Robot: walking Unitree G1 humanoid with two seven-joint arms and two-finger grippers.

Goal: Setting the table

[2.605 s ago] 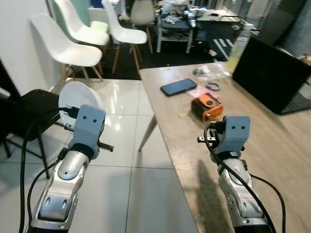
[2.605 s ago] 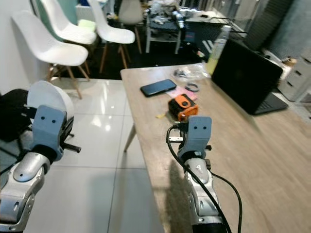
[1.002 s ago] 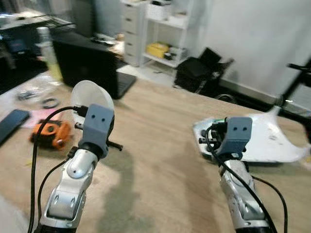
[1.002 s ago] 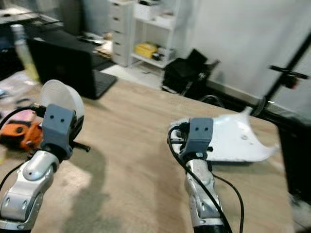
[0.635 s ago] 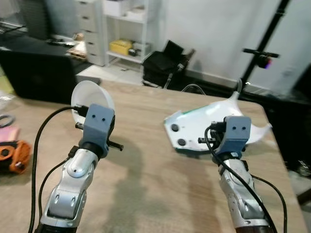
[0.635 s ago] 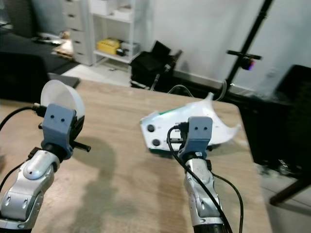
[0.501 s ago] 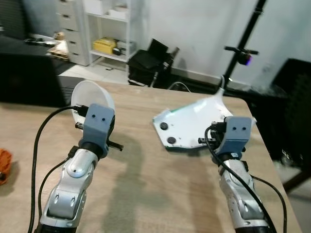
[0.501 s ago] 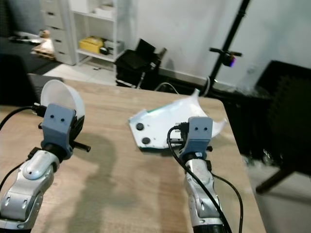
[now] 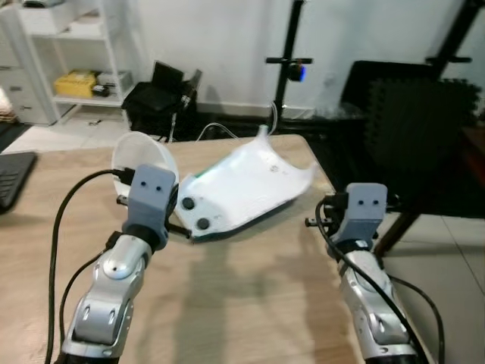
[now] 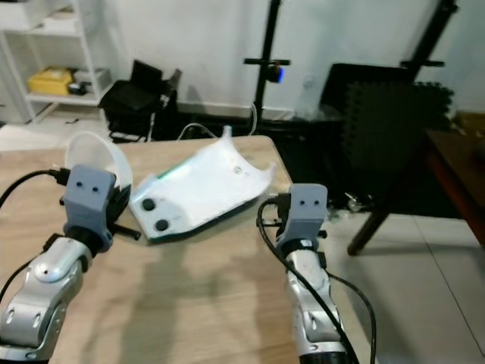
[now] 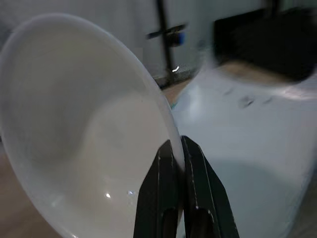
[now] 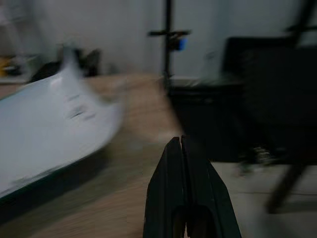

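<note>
While the left gripper pinches the rim of a white bowl above the table's left side, likely light, stiff and breakable, the right gripper hovers clenched, empty.

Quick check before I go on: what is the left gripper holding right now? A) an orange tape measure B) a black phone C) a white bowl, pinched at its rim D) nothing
C: in the left wrist view the left gripper has its black fingers closed on the rim of the round white bowl, held up over the wooden table.
</note>
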